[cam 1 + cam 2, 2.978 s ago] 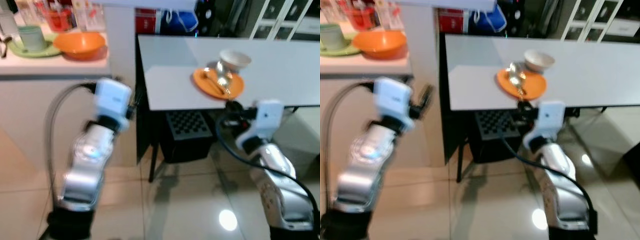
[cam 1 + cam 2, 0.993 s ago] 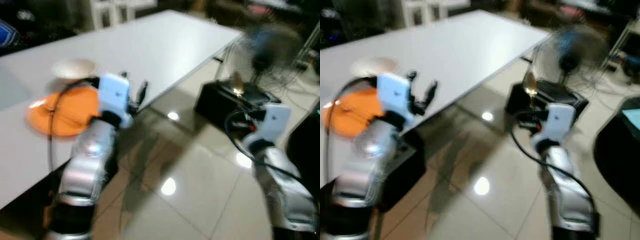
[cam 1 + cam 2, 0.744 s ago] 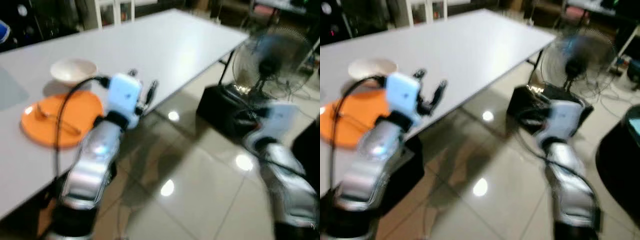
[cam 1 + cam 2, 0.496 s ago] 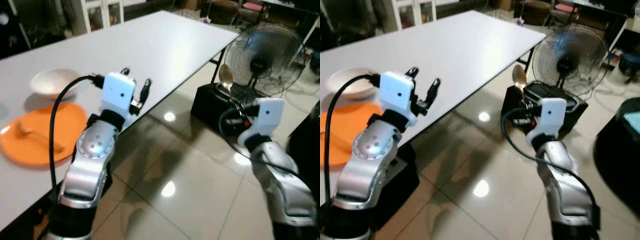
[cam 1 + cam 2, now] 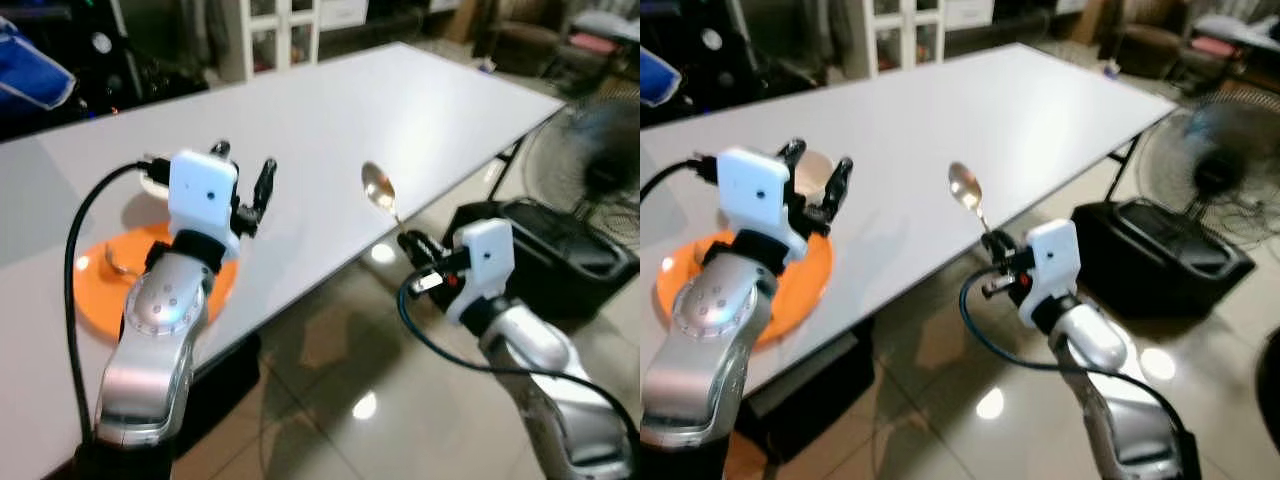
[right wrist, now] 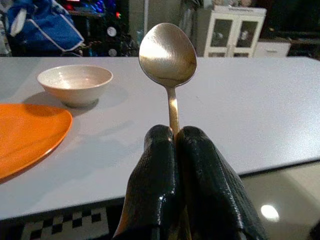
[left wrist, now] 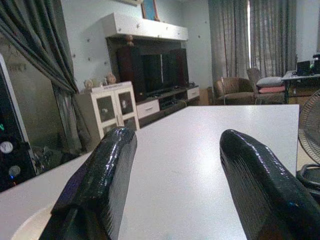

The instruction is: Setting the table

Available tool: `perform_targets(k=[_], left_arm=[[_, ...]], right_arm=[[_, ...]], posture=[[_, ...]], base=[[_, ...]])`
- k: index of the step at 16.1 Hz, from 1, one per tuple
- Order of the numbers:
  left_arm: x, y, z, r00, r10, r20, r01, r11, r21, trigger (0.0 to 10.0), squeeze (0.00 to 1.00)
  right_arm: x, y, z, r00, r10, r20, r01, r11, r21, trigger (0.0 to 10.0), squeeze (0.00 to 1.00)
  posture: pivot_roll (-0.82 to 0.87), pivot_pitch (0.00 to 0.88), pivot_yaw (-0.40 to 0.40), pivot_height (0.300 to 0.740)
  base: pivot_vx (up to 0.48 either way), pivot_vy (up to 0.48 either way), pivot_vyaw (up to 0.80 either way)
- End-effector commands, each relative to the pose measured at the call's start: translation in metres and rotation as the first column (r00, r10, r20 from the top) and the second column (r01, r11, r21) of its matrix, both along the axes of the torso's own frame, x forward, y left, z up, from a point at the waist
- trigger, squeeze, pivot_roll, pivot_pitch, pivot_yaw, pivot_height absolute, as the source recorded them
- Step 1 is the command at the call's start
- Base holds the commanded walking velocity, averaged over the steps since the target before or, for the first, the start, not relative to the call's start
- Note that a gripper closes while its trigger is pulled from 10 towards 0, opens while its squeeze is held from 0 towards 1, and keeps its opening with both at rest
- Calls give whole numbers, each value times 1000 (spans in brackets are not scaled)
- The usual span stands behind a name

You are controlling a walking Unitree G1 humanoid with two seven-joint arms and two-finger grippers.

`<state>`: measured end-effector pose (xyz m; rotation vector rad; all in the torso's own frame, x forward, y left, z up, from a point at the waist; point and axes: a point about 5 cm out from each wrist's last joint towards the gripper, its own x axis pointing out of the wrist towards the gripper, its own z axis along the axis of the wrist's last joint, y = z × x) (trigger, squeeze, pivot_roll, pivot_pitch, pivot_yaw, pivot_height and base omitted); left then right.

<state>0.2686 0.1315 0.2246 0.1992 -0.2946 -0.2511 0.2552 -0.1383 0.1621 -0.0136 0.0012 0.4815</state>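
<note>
Right pincer [image 6: 174,145] clamped tight on spoon [image 6: 168,57] handle, bowl end up, just off the white counter [image 5: 400,110] edge; left pincer [image 5: 243,180] spread wide, holding nothing, above orange plate [image 5: 95,300] beside white bowl [image 6: 75,84].

The left arm [image 5: 165,310] hides much of the orange plate [image 5: 95,300]; the fan [image 5: 590,150] is blurred.
</note>
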Motion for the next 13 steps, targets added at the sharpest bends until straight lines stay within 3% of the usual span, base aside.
perform_targets(k=[1,5,8,9,13], left_arm=[[-6,-4,-2,1000,-11,-17,11,1000,8,10000,0],[-6,0,-16,996,-1,-87,6,998,56,10000,0],[-7,-2,-18,995,-9,-98,15,998,56,10000,0],[0,-9,-22,994,-30,-108,37,997,63,10000,0],[-2,-14,-27,990,-50,-131,59,996,69,10000,0]], right_arm=[[-2,-5,2,1000,3,8,-3,1000,8,10000,0],[-4,0,-2,1000,-6,1,6,1000,12,10000,0],[-8,-5,-10,997,-78,-21,78,997,-17,10000,0],[-9,-11,-14,990,-136,-32,135,991,-22,10000,0],[-19,-18,-15,986,-162,-47,162,987,-16,10000,0]], posture=[[19,0,-42,740],[26,0,-34,740],[13,0,-20,740],[-3,0,-3,740],[-45,0,36,740]], base=[[371,0,800],[83,0,800],[0,0,800],[0,0,800],[0,0,800]])
